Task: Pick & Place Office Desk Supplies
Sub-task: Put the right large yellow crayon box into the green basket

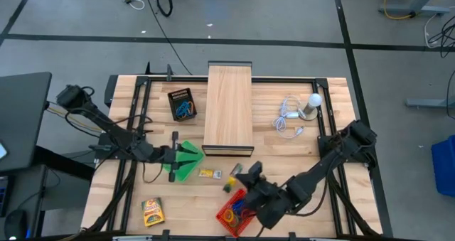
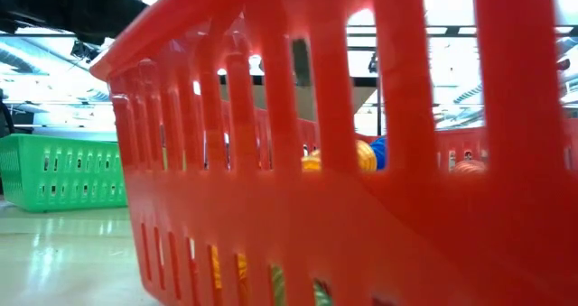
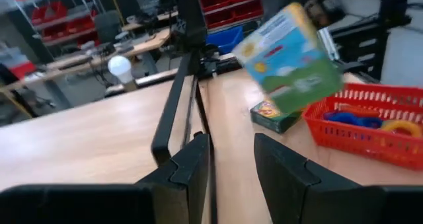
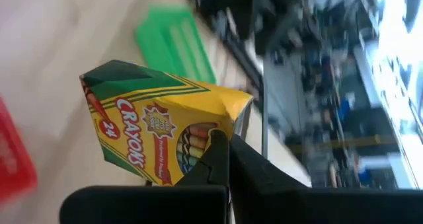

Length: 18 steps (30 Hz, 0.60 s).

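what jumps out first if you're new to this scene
The right gripper, jaws shut on a crayon box, hangs near the red basket at the table's front edge. A long wooden box lies mid-table, with the left gripper over a green basket.

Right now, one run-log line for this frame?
right gripper: shut on crayon box, beside red basket | left gripper: open, empty, at green basket
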Motion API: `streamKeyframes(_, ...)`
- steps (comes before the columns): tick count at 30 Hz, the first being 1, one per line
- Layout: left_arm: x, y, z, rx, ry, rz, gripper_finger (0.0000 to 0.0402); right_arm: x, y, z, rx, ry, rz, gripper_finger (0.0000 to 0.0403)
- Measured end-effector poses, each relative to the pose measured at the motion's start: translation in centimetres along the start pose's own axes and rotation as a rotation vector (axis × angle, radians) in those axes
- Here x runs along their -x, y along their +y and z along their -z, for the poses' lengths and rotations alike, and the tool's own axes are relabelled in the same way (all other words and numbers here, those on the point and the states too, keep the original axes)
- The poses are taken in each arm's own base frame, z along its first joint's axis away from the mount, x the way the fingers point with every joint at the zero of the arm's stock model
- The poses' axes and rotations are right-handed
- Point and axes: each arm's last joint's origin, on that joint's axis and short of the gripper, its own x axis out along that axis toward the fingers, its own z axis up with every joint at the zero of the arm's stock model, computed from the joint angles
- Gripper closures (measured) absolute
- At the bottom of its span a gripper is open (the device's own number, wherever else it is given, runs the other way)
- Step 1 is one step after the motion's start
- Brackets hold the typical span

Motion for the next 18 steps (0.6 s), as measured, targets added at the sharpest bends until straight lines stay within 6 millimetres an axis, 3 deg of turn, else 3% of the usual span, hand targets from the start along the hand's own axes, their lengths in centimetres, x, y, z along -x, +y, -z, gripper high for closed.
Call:
streamKeyframes(9, 4.3, -1.2, -1.2, -0.079, 0.011, -0.091, 0.0273, -2.9, -0.7, -0.6, 0.033, -0.159, -0.018, 0.0403)
streamKeyframes(18, 7.6, -2.1, -1.0, -0.032, 0.012, 0.113, 0.0273, -6.7, -2.2, -0.2, 0.037, -0.264, -0.041, 0.0403)
